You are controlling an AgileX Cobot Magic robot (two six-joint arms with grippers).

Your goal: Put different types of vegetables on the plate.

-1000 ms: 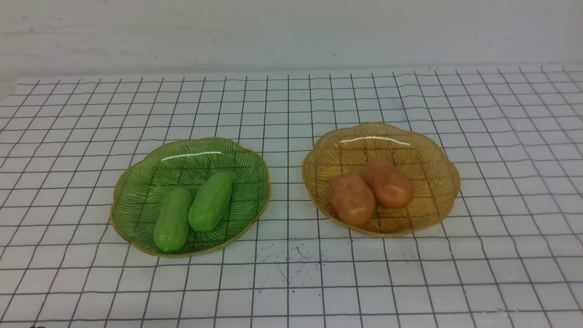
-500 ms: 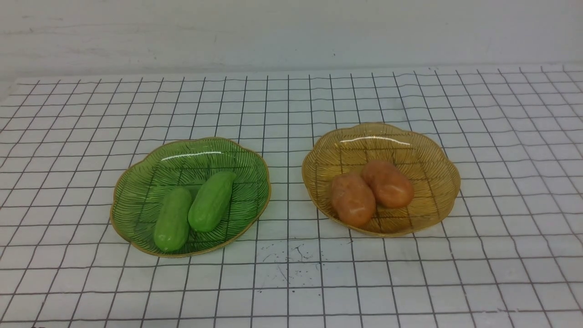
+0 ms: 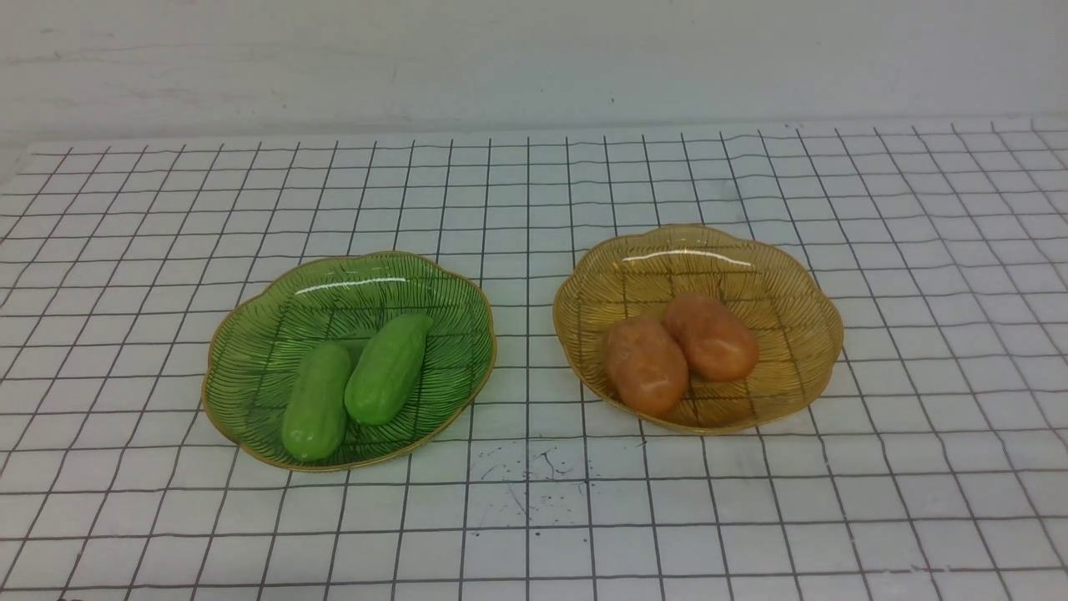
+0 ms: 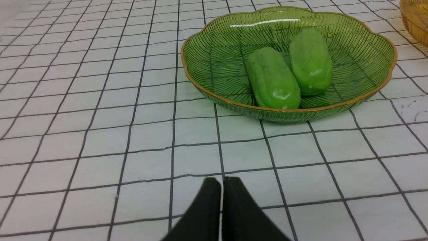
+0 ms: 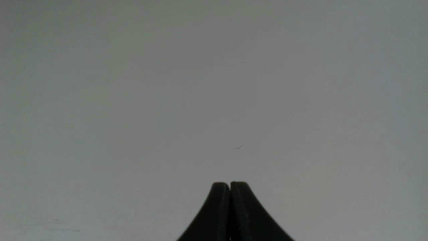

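Left wrist view: nearest the camera, the fingers of the left gripper (image 4: 222, 182) are together with nothing between them, over the gridded tabletop (image 3: 526, 517) and well apart from the green plate (image 3: 219, 417). In the right wrist view the right gripper (image 5: 230, 185) also has its fingertips together, empty, before a plain pale surface.

On the robot's left, the green plate holds two cucumbers. The nearer cucumber (image 3: 315, 409) lies just beside the other cucumber (image 3: 388, 367), both leaning away toward the right. Across a strip of table, the amber plate (image 3: 813, 367) holds two potatoes: the nearer potato (image 3: 647, 367) sits by the near rim, and the farther potato (image 3: 712, 338) rests against or just beside it. The pale wall (image 3: 534, 67) stands behind.

The vegetables look sorted by kind, so the job is probably done, and the step in hand is likely resting clear. To do it well, keep both grippers together and away from the plates, and leave the pairs alone. Should an arm have to move, lift it first and draw it back slowly; a low sweep could catch a rim and roll a potato or cucumber.
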